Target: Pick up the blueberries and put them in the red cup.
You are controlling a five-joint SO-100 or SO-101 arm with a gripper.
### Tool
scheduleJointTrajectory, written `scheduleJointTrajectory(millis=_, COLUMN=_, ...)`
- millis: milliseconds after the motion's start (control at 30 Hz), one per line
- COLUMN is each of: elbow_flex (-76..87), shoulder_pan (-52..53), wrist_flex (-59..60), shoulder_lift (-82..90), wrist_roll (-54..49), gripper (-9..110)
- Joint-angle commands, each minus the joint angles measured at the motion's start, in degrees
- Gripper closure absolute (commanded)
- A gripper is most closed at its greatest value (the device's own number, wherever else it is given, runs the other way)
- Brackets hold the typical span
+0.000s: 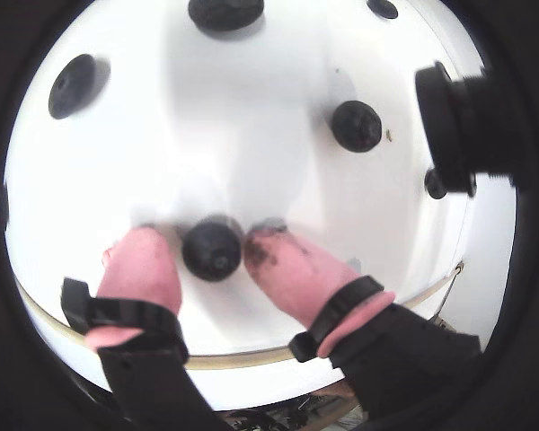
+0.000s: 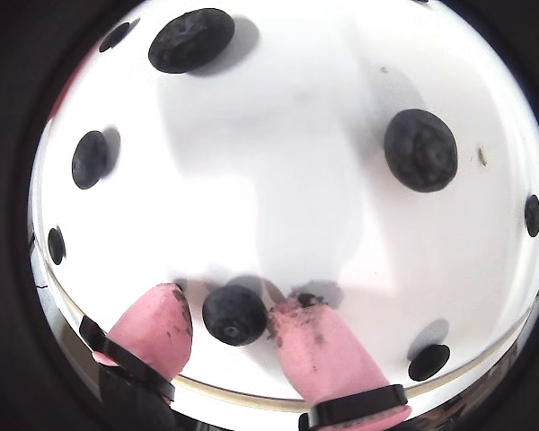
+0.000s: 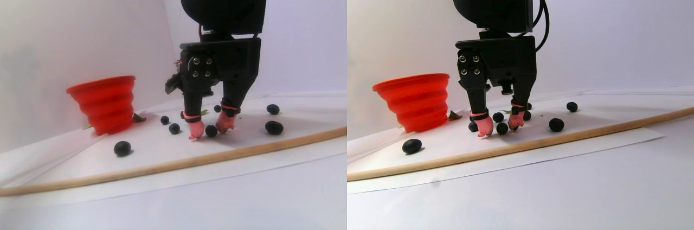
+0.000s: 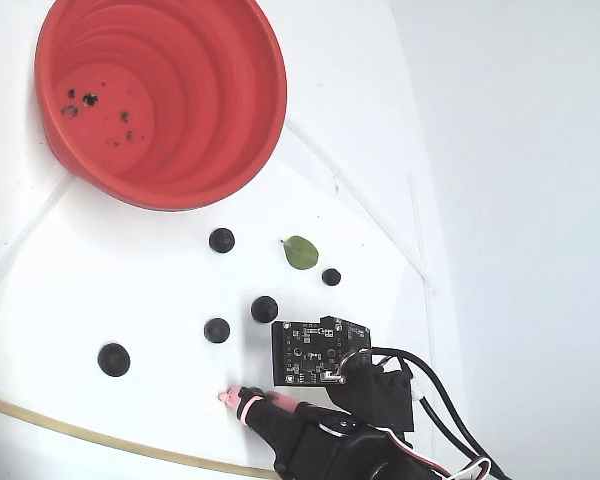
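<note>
My gripper (image 1: 207, 239) stands open and low over the white sheet, its pink fingertips on either side of one blueberry (image 1: 212, 251). The same berry (image 2: 234, 314) sits in the gap in both wrist views, with a thin gap at the left finger. In the stereo pair view the gripper (image 3: 209, 131) points straight down at that berry (image 3: 211, 131). Several more blueberries (image 4: 217, 330) lie scattered nearby. The red cup (image 4: 230, 120) stands upright at the far left, with only dark specks inside. In the fixed view both pink fingertips show, one partly hidden.
A small green leaf (image 4: 300, 252) lies among the berries near the cup. A thin wooden rod (image 3: 217, 157) runs along the front of the sheet. A black camera module (image 1: 458, 117) juts in at the right of a wrist view.
</note>
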Motion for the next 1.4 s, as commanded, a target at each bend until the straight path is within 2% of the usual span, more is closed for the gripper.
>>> scheduleJointTrajectory(millis=0, elbow_flex=-2.5, shoulder_pan=0.3, wrist_flex=-1.8, shoulder_lift=0.0, wrist_roll=-0.3, gripper=84)
scheduleJointTrajectory(millis=667, elbow_flex=0.2, shoulder_pan=-0.4, wrist_flex=-2.0, shoulder_lift=1.8, wrist_roll=-0.4, gripper=90)
scheduleJointTrajectory(millis=1367, elbow_flex=-1.2, shoulder_pan=-5.4, wrist_flex=6.6, shoulder_lift=15.2, wrist_roll=1.8, gripper=90)
